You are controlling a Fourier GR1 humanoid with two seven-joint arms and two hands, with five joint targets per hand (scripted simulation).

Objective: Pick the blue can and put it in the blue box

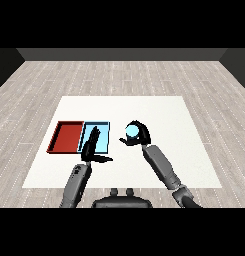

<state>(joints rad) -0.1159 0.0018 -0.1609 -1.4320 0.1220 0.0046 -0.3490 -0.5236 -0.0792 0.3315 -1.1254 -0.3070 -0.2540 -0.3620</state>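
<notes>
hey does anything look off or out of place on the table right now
Nothing stands out. The right hand curls round the blue can, right of the light blue tray. The red tray sits flush beside it. The left hand reaches over the light blue tray.

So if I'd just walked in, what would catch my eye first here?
Probably the right hand, raised near the middle of the white table with its fingers curled round a blue can. Next, the two trays side by side at the left: a red tray and, next to it, a light blue tray. The left hand reaches out with straight fingers over the light blue tray's near part.
</notes>
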